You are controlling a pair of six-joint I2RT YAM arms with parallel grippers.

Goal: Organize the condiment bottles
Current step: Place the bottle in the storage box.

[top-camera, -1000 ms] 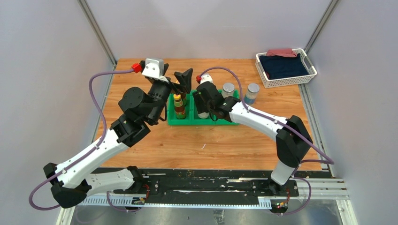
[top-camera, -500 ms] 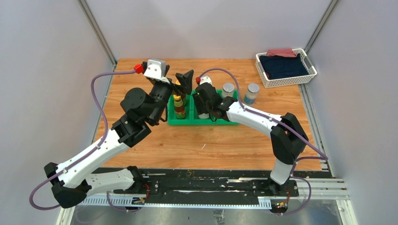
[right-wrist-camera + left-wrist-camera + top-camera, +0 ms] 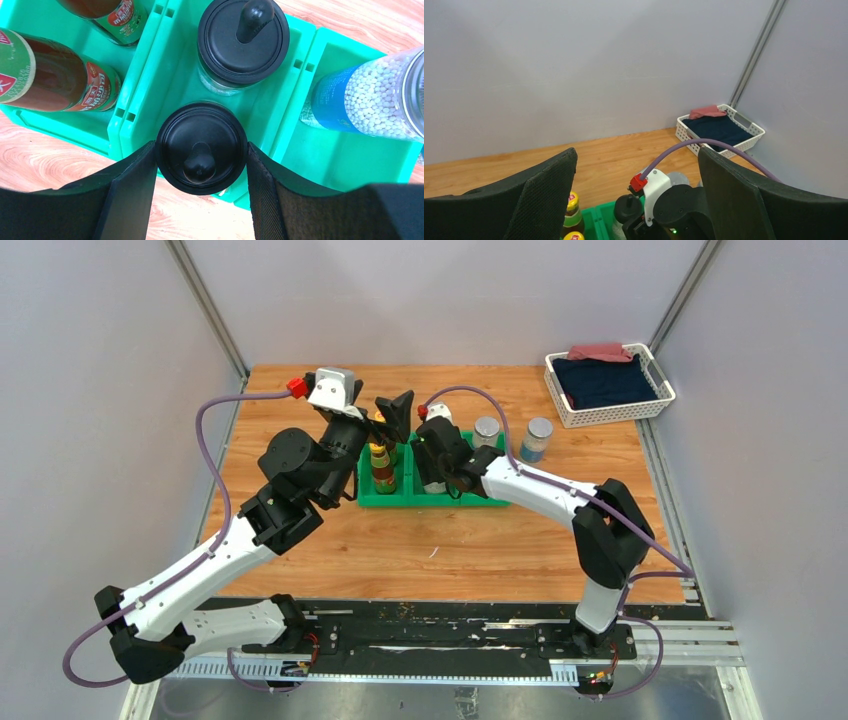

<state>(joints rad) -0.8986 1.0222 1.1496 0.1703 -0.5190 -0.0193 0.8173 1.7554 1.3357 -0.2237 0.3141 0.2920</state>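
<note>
One squat clear bottle w/ black knob lid [image 3: 201, 147] is pinched by the right hand [image 3: 200, 160] at the near end of the green plastic bin's [image 3: 170, 65] mid compartment, its twin [image 3: 243, 42] just behind. That hand has edged down in the last sec, so it's prob. lined up, release next. Meanwhile left hand [image 3: 636, 192] hangs spread above the bin.

Brown bottles [image 3: 55, 75] and black-lidded jars [image 3: 201, 147] stand in adjoining bin [image 3: 165, 60] compartments.
</note>
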